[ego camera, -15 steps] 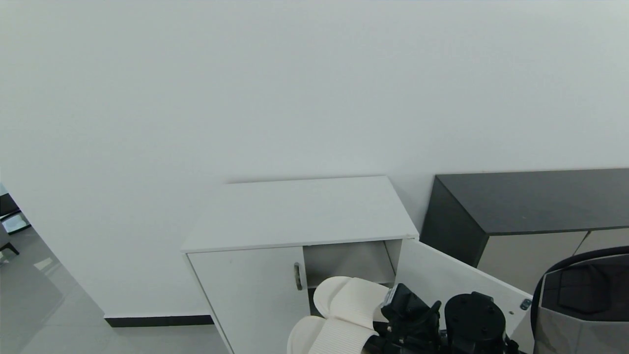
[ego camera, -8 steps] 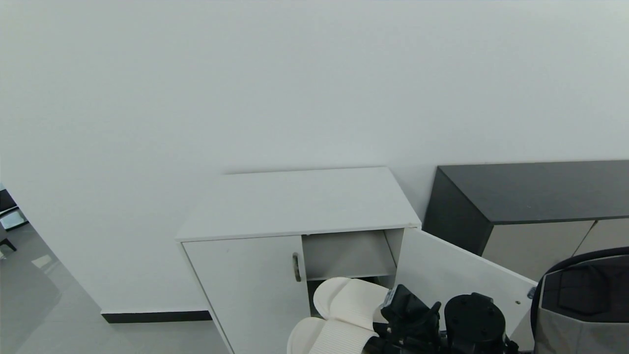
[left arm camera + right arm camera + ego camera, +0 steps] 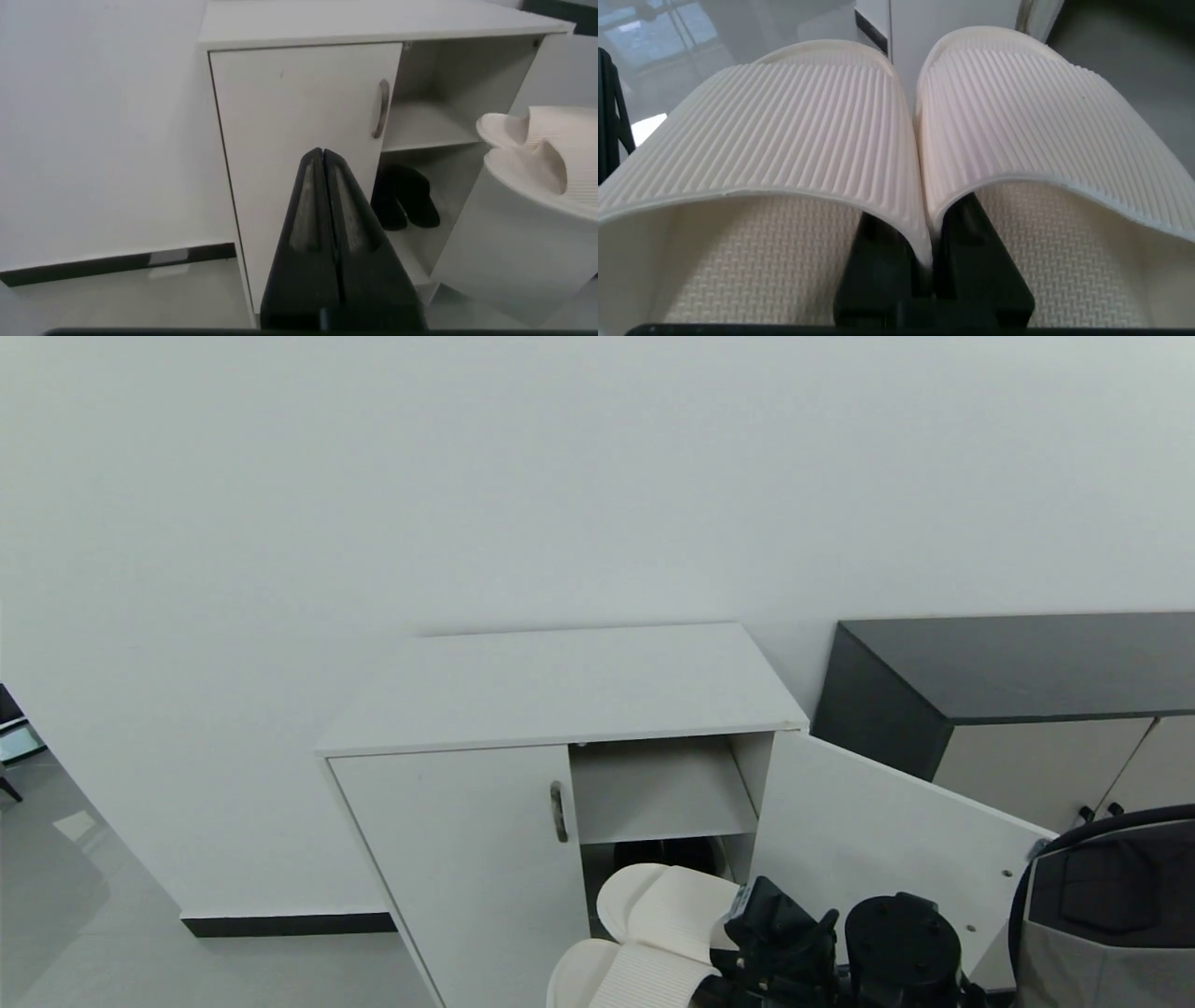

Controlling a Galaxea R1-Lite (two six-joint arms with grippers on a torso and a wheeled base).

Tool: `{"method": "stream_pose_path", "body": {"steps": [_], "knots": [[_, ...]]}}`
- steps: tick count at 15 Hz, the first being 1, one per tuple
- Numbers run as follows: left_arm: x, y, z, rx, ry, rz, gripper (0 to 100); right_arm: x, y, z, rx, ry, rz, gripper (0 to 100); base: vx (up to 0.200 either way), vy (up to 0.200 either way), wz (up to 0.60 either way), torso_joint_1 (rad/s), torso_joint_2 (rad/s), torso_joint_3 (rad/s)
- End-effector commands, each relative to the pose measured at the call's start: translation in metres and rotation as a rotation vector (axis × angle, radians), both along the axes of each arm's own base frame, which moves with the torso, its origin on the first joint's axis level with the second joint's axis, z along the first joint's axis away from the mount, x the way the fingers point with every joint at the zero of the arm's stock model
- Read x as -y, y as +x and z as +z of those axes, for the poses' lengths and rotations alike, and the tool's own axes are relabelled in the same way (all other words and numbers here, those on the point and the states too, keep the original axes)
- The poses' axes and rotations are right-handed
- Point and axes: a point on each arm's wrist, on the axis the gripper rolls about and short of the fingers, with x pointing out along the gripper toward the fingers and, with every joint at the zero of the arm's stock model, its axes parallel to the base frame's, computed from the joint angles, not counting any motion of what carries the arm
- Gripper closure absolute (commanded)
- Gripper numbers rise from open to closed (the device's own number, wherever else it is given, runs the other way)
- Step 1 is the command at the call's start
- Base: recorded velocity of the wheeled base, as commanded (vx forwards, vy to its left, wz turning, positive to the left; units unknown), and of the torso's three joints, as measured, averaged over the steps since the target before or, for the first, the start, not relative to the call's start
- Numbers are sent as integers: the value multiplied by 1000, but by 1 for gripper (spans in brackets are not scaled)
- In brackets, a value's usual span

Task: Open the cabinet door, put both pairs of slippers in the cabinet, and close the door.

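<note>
White cabinet (image 3: 560, 686) against white wall (image 3: 560, 476), grey floor (image 3: 56, 933), right door (image 3: 887, 840) open.

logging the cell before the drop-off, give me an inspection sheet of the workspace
surface: white cabinet, left door shut, right door open
job's things: white slippers held in front of the opening; black slippers inside, below the shelf
clutter: nothing seen
tools: right tool shut on white slippers; left tool shut, empty
cables: nothing seen
surroundings: white wall, dark sideboard beside the cabinet, grey floor
</note>
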Motion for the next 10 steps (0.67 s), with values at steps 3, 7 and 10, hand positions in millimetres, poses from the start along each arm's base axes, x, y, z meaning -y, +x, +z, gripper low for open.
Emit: {"method": "stream_pose_path", "body": {"steps": [3,7,10], "knots": [[0,0,0,0,-1,0,100,0,-1,-2,-4,-4,4,100,0,0,0,-250,546,294],[0,0,0,0,0,0,100,-1,-1,-1,-2,-5,6,100,0,0,0,-237,535,301],[0,0,0,0,-1,0,100,-1,-2,-1,-2,-5,10,100,0,0,0,-216,505,282]]}}
